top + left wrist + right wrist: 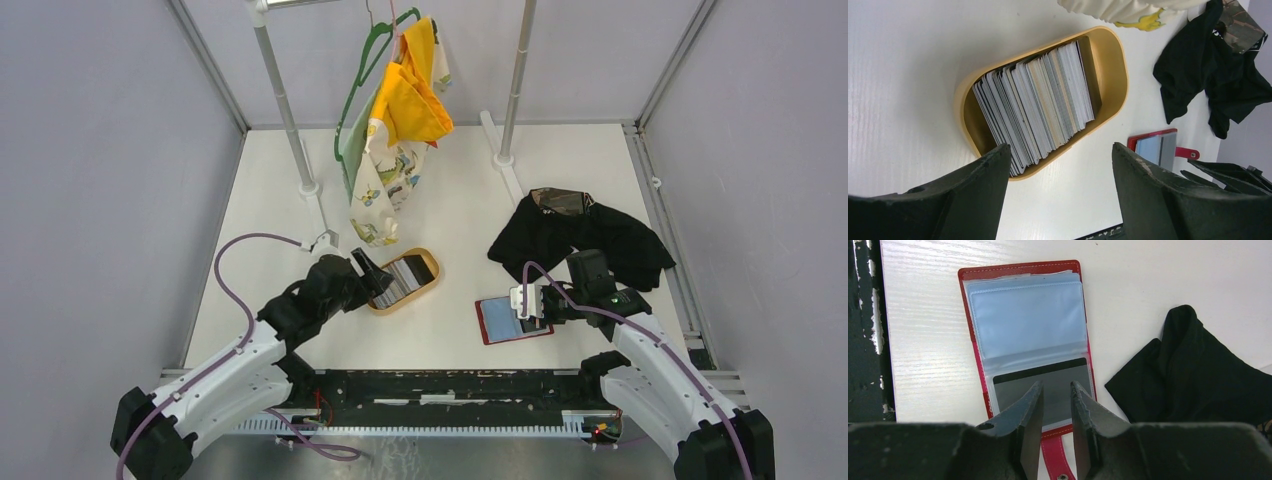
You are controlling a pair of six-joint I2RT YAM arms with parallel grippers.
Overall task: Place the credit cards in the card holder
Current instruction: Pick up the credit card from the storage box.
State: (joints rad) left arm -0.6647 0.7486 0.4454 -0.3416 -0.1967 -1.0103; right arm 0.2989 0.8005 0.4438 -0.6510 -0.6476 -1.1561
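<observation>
The card holder [512, 320] lies open on the table, red with clear sleeves [1028, 325]. A grey card with a black stripe [1005, 387] sits in its right-hand sleeve. It also shows in the left wrist view [1155, 147]. My right gripper [535, 312] [1055, 384] hovers over that card, its jaws a narrow gap apart with nothing between them. Several credit cards [400, 277] [1038, 105] stand on edge in a tan oval tray [437, 268] [1113, 60]. My left gripper [375, 275] [1060, 147] is wide open and empty at the tray's near end.
A black cloth [580, 235] [1198, 375] lies just behind and to the right of the card holder. Yellow and patterned clothes [400, 130] hang from a rack at the back, with its poles [290, 110] standing on the table. A black rail [450, 385] runs along the near edge.
</observation>
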